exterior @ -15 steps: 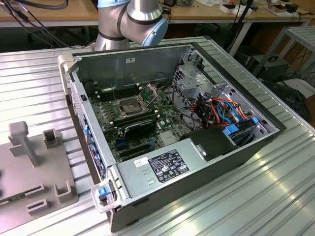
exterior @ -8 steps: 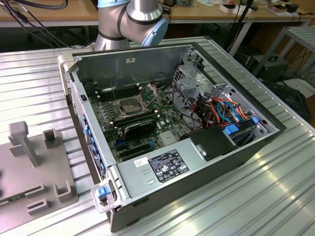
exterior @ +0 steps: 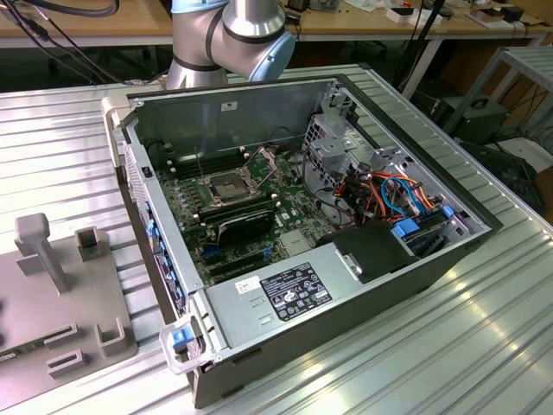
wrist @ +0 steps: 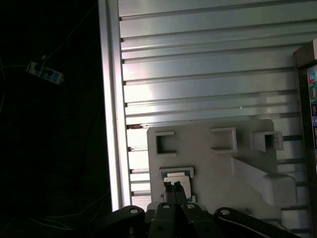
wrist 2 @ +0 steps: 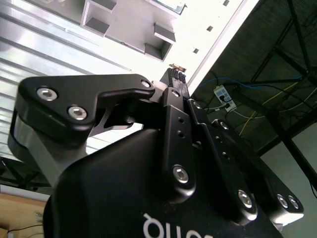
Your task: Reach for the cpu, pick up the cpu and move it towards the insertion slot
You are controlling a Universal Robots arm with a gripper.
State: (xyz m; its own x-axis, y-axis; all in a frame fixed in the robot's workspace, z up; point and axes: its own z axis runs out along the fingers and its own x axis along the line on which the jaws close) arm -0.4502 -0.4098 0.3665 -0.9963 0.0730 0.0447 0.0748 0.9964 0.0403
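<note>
The cpu (wrist: pixel 184 184) is a small pale square chip lying in a framed recess of a grey fixture plate (wrist: pixel 208 163). In the first wrist view my gripper (wrist: pixel 173 188) hangs well above that plate, and its black fingertips overlap the chip's edge in the picture. The fingertips stand together with nothing between them, as my gripper (wrist 2: pixel 176 76) also shows in the second wrist view. The insertion slot (exterior: pixel 226 184) is the metal-framed, dark-centred socket on the motherboard inside the open computer case, with its thin bracket (exterior: pixel 260 159) hinged up.
The grey fixture plate (exterior: pixel 52 303) with raised holders lies on the ribbed metal table at the exterior view's left, beside the case wall (exterior: pixel 143 207). A black expansion card (exterior: pixel 246 223) sits near the socket. The arm's body (exterior: pixel 226 35) stands behind the case.
</note>
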